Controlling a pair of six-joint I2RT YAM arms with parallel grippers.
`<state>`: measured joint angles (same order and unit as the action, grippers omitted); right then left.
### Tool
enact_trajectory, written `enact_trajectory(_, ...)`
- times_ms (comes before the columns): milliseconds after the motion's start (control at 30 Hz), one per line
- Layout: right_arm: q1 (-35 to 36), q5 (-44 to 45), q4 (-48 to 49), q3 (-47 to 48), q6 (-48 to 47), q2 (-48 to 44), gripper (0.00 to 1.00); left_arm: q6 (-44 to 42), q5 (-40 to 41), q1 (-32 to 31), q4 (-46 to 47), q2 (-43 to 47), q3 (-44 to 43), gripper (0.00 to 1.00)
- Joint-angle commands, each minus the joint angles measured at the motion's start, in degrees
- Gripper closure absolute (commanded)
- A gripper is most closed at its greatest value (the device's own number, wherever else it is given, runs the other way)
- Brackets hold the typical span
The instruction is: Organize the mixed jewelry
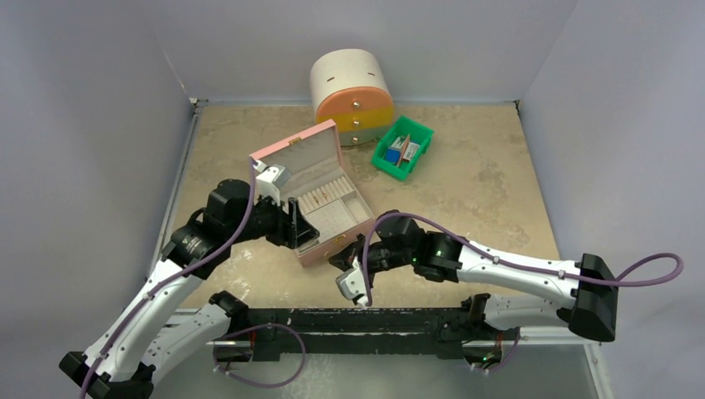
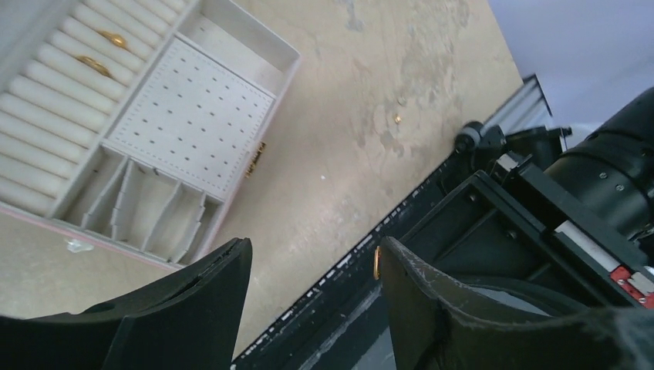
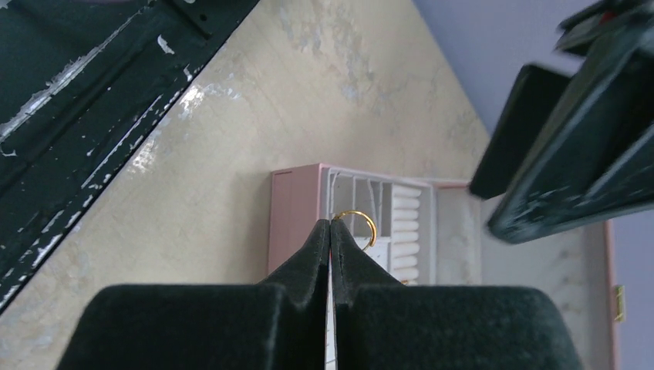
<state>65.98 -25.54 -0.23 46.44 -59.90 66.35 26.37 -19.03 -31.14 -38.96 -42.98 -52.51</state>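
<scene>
Gold wire shows at the tips of the right fingers (image 3: 330, 239), which are pressed together on a thin hoop (image 3: 361, 222). Most of the hoop arcs out to one side of the tips. In the right wrist view it sits in front of the near end of the pink box (image 3: 297, 212), which lies open on the bench (image 1: 465, 191). Whether the hoop hangs over the box or short of it cannot be told. From above, the right fingers are just beside the box's near corner.

The left fingers (image 1: 297, 226) are spread wide at the box's near left side. A gold speck (image 2: 376, 262) sits on the inner face of one of them, too small to identify.

In the left wrist view, one ring (image 2: 113, 37) and a second ring (image 2: 94, 65) sit tucked in the box's padded rolls. Two tiny gold bits, one stud (image 2: 401, 101) and another stud (image 2: 398, 119), lie on the bare bench. They are near each other and well apart from the box.

At the far end of the bench stands a round drawer unit (image 1: 353, 87). Just to its right is a green bin (image 1: 403, 148) with coloured items.
</scene>
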Motion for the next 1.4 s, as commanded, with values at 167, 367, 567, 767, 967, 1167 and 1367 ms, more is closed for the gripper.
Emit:
enact_trajectory(167, 1.41, -3.43, -4.80, 7.30, -11.04, 2.01, 1.00, 0.69, -14.23, -0.51, 3.55, -0.06, 2.75, 0.44)
enact_trajectory(367, 2.16, -1.80, -6.22, 9.02, -12.53, 3.27, 1.00, 0.87, -13.93, -1.48, 3.06, 0.40, 3.76, 0.50)
enact_trajectory(567, 2.97, -0.06, -6.30, 9.55, -13.37, 3.69, 1.00, 0.79, -13.92, -2.28, 2.64, -0.34, 4.23, 0.56)
enact_trajectory(767, 3.41, 1.02, -6.20, 9.64, -13.84, 3.76, 1.00, 0.59, -13.84, -2.88, 2.32, -0.92, 4.33, 0.64)
enact_trajectory(967, 3.63, 2.37, -5.93, 9.46, -14.02, 3.77, 1.00, 0.56, -14.50, -2.96, 2.22, -1.36, 4.19, 0.71)
enact_trajectory(1167, 3.88, 3.70, -5.53, 9.29, -14.17, 3.70, 1.00, 0.78, -15.77, -3.10, 2.55, -1.38, 4.30, 0.78)
enact_trajectory(1367, 3.98, 4.25, -4.46, 8.85, -14.22, 3.28, 1.00, 0.79, -16.09, -3.40, 2.78, -1.69, 4.35, 0.82)
